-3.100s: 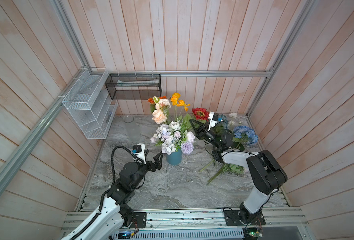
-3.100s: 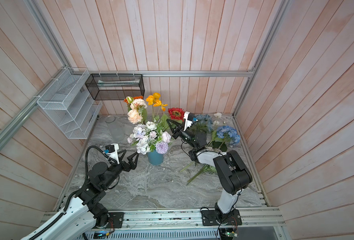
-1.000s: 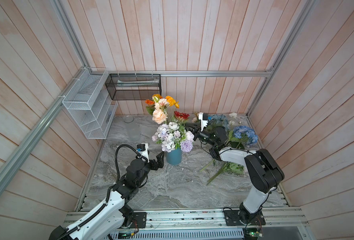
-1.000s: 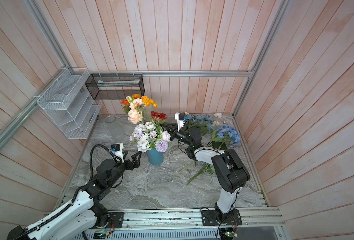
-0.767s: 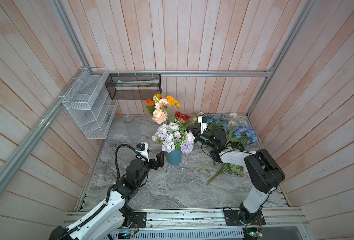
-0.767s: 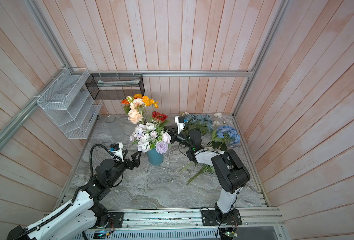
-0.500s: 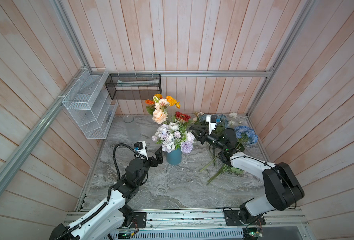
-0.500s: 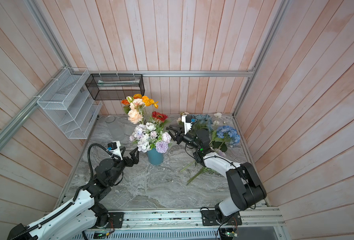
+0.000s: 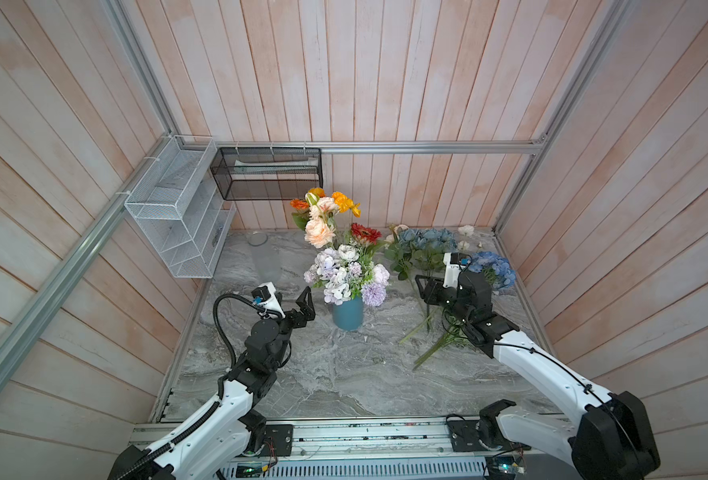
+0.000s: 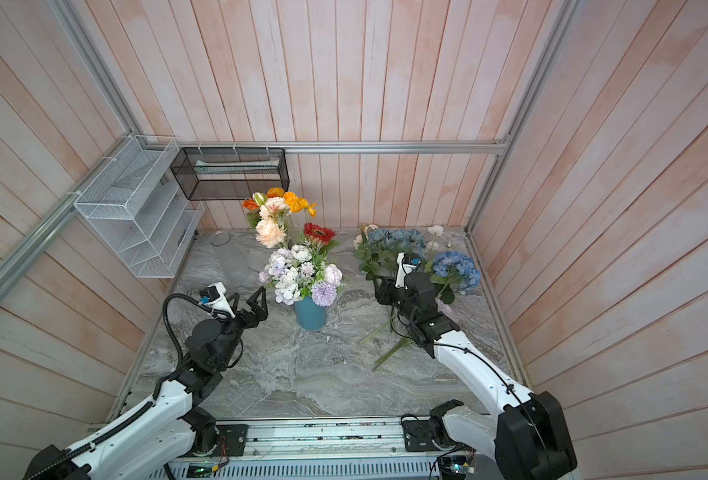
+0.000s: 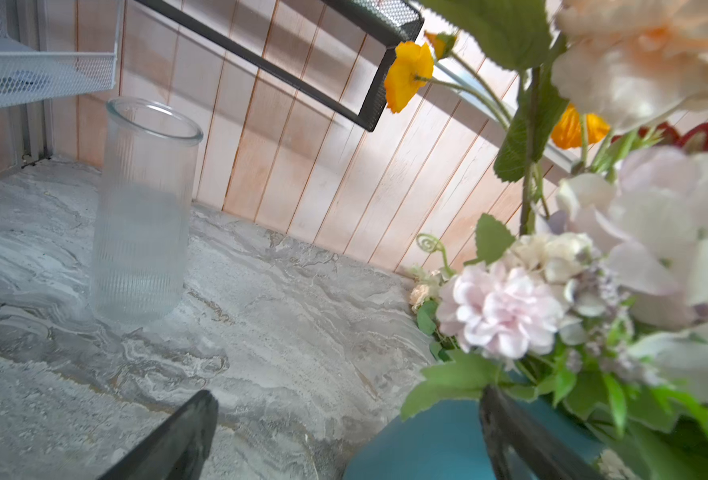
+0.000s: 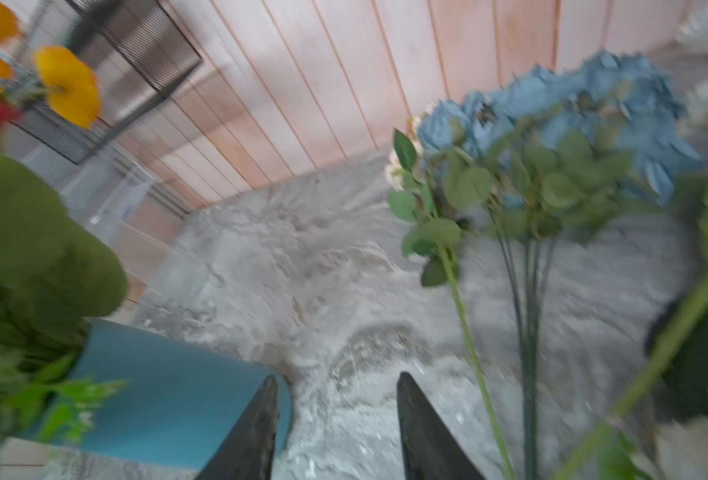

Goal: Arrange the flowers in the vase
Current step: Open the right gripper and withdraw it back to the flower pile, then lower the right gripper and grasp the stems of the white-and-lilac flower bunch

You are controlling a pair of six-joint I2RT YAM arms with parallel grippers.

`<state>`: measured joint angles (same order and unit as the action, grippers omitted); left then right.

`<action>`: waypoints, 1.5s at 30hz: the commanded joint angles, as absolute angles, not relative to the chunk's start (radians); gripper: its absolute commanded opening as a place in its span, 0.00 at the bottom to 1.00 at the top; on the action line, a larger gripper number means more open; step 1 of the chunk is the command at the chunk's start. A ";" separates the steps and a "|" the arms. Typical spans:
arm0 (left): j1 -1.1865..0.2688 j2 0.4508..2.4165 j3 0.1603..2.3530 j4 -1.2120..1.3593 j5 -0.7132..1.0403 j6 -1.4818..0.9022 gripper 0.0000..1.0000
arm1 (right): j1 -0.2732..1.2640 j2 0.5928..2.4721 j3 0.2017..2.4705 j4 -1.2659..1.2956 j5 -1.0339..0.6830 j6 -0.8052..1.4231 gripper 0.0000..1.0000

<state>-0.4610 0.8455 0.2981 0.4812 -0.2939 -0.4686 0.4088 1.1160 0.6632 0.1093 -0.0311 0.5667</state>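
Observation:
The teal vase (image 9: 348,313) (image 10: 310,314) stands mid-table with orange, peach, red, white and lavender flowers (image 9: 344,266) in it. My left gripper (image 9: 296,304) (image 10: 247,301) hovers open just left of the vase; the left wrist view shows the vase (image 11: 427,440) beside one of its fingers (image 11: 510,432). My right gripper (image 9: 425,286) (image 12: 337,378) is open and empty, right of the vase (image 12: 169,403). Loose blue hydrangeas (image 9: 491,266) (image 12: 572,104) and a dusty blue bunch (image 9: 427,241) lie at the back right, stems (image 9: 431,328) under the right arm.
A clear ribbed glass vase (image 9: 263,257) (image 11: 144,216) stands at the back left. A white wire shelf (image 9: 177,208) and a black mesh basket (image 9: 267,174) hang on the walls. Small white blooms (image 9: 466,230) lie in the back right corner.
The right gripper brought the red flower down into the vase, let go, opened and pulled back to the right. The left gripper stayed open beside the vase.

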 commanded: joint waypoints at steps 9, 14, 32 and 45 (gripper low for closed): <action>-0.444 0.843 0.246 0.517 -0.299 -0.494 1.00 | 0.407 0.992 0.516 -0.310 0.069 0.880 0.46; -0.442 0.839 0.235 0.526 -0.291 -0.506 1.00 | 0.398 0.955 0.424 -0.272 0.051 0.976 0.46; -0.442 0.828 0.232 0.506 -0.281 -0.543 1.00 | 0.367 0.961 0.448 -0.318 0.024 0.927 0.46; -0.442 0.831 0.221 0.523 -0.270 -0.523 1.00 | 0.370 0.927 0.394 -0.369 -0.077 1.050 0.45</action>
